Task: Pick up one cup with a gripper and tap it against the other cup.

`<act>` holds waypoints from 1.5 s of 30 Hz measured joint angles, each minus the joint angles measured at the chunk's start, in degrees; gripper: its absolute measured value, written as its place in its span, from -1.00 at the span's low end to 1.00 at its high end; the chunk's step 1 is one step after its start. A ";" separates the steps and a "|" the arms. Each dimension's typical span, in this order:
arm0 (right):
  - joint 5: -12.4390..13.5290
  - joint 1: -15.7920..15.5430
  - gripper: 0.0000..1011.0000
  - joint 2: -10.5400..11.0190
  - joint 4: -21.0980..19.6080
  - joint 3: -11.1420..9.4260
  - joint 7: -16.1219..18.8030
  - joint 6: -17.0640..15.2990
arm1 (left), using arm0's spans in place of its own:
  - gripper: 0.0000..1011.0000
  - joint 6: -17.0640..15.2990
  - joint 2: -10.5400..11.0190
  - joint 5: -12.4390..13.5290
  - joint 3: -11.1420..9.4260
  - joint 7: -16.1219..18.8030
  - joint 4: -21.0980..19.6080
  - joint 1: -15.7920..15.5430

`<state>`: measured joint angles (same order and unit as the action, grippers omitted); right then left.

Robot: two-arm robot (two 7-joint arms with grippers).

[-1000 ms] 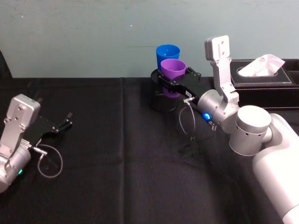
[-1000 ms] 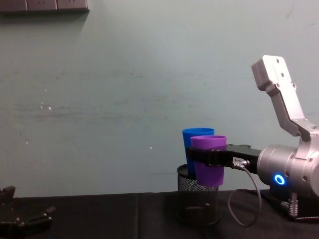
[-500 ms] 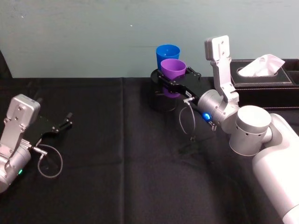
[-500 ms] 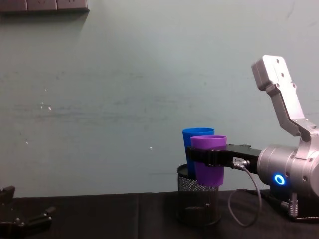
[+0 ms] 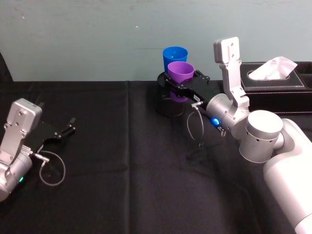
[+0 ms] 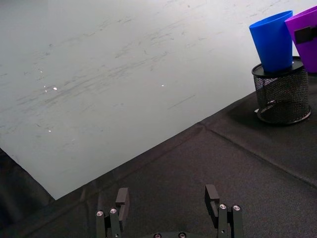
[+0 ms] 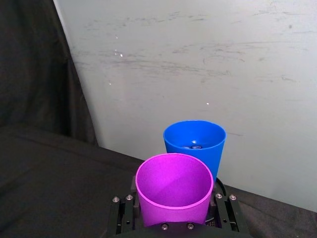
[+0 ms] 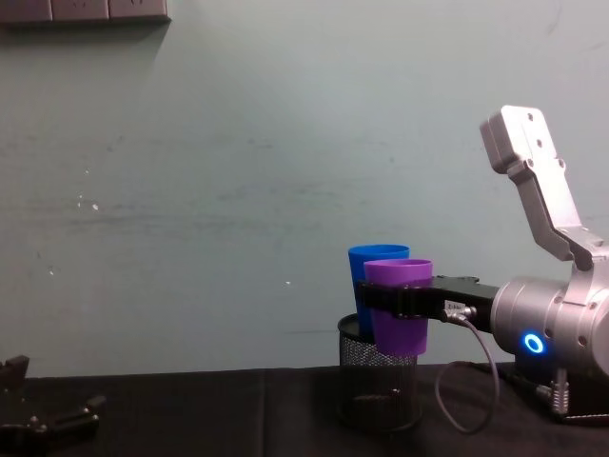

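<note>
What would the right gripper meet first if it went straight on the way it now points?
The blue cup just ahead, standing on the mesh holder; the purple cup held by the right gripper would strike it first. Their gap is unclear.

Mesh holder point(image 5: 168, 105) sits near the table's point(image 5: 122, 170) far edge, a bit right of middle. The other cup point(image 5: 174, 54) stands on it. The held cup point(image 5: 181, 73) is in the right gripper point(image 5: 181, 79), off the table, just before the other cup on the robot's side, by the holder's near rim; whether the cups touch, cannot tell. Tissue box point(image 5: 275, 83) is at the far right corner, right of the holder. Left gripper point(image 5: 66, 130) is near the left edge, well apart from both cups.
</note>
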<state>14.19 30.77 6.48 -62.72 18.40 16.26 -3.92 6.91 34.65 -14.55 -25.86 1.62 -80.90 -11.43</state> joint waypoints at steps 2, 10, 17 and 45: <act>0.00 0.00 0.45 0.00 0.00 0.00 0.00 0.00 | 0.98 0.00 0.00 0.00 0.00 0.00 0.00 0.00; 0.00 0.00 0.45 0.00 0.00 0.00 0.00 0.00 | 0.98 0.00 0.00 0.00 0.00 0.00 0.00 0.00; 0.00 0.00 0.45 0.00 0.00 0.00 0.00 0.00 | 0.98 0.00 0.00 0.00 0.00 0.00 0.00 0.00; 0.00 0.00 0.45 0.00 0.00 0.00 0.00 0.00 | 0.98 0.00 0.00 0.00 0.00 0.00 0.00 0.00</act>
<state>14.19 30.77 6.48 -62.72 18.40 16.26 -3.92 6.91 34.65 -14.55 -25.86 1.62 -80.90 -11.43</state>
